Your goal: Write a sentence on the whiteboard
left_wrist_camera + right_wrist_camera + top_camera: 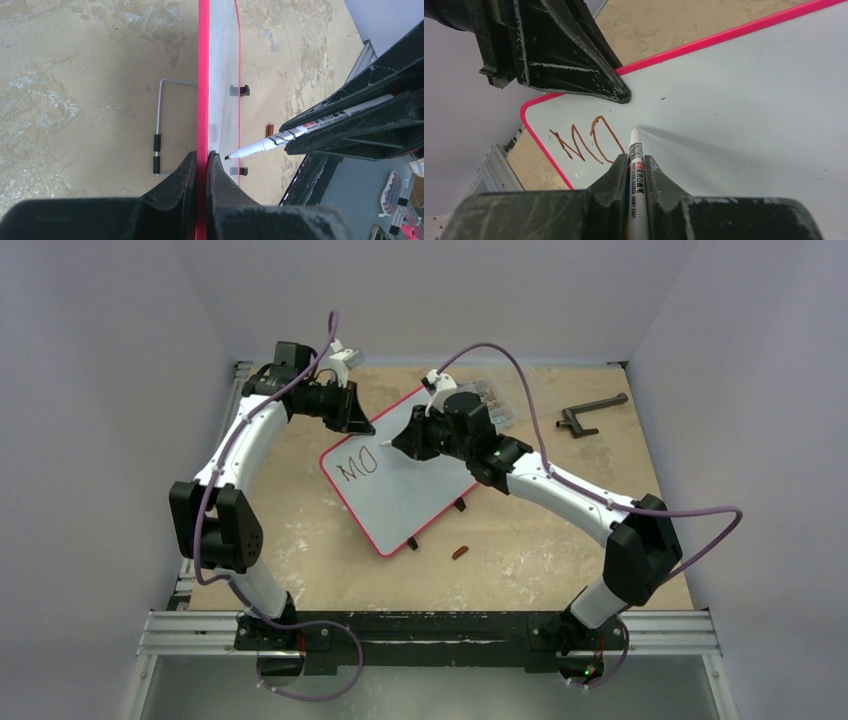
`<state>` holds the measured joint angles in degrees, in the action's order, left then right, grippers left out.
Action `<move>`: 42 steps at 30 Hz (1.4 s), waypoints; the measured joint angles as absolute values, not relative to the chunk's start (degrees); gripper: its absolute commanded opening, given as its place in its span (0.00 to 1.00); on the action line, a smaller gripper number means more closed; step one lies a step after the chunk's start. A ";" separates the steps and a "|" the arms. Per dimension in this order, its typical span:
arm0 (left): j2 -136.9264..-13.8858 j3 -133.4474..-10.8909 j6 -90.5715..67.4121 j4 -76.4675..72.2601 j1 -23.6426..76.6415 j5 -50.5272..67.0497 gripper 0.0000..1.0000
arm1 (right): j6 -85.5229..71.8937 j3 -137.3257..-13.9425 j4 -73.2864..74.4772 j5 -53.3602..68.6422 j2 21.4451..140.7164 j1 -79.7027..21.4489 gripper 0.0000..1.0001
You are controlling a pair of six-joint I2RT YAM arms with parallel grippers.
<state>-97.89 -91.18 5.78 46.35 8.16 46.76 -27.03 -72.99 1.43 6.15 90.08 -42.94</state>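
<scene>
Two letters stand; our left tool clamps the whiteboard, right tool holds the marker: press lightly toward nine o'clock.

The right gripper clamps a white marker, tip close to the whiteboard, just right of brown letters; the left gripper meets the far rim.

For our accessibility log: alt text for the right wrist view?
The right hand grips a white marker pen, its tip near a large white red-rimmed whiteboard bearing two reddish-brown handwritten letters. The black left hand clamps the board's rim.
</scene>
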 measured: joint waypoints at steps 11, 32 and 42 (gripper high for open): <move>-97.69 -91.13 5.78 46.35 8.27 46.57 0.00 | -27.42 -74.35 -1.43 8.73 91.29 -43.59 0.00; -97.69 -91.02 5.85 46.39 8.27 45.30 0.00 | -28.27 -72.66 -2.61 6.96 92.55 -43.68 0.00; -97.69 -91.00 5.85 46.39 8.27 45.08 0.00 | -28.53 -69.21 -2.66 6.92 90.98 -43.68 0.00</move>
